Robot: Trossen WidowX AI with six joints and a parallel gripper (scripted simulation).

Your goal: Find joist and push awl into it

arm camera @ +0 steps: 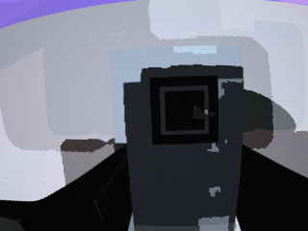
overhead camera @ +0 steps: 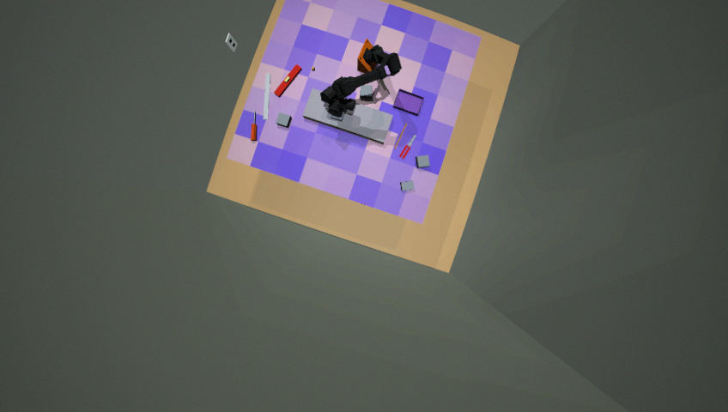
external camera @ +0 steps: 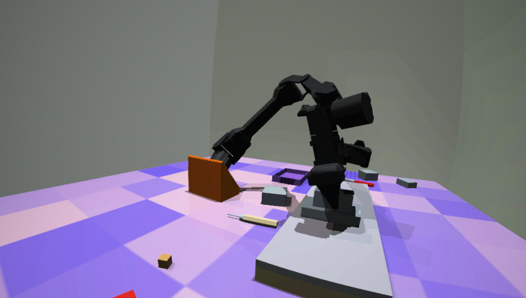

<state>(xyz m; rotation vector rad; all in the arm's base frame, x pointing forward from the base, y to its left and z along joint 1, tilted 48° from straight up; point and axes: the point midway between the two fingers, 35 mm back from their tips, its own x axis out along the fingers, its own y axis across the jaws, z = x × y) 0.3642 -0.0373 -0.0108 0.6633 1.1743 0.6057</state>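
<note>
My gripper [overhead camera: 335, 108] [external camera: 337, 203] [arm camera: 179, 145] points down over the grey floor panel [overhead camera: 312, 104] [external camera: 313, 266]. It is shut on the stud finder [external camera: 345, 217] [arm camera: 183, 188], a dark grey block with a square black screen. The stud finder is low over the panel's middle part; whether it touches the surface is not clear. The awl [external camera: 259, 220], with a cream handle and thin metal tip, lies beside the panel in the exterior view; the arm hides it in the top view. The purple tray [overhead camera: 409, 101] [external camera: 283, 180] is empty beyond the panel's far end.
An orange wedge [overhead camera: 363, 58] [external camera: 205, 179] stands by the arm's base. A grey block [overhead camera: 367, 93] [external camera: 274, 195] sits between it and the panel. A small cube [overhead camera: 312, 68] [external camera: 164, 261], red level [overhead camera: 292, 74], ruler [overhead camera: 267, 97], screwdriver [overhead camera: 253, 131], pencil [overhead camera: 401, 136] and pliers [overhead camera: 404, 151] lie around.
</note>
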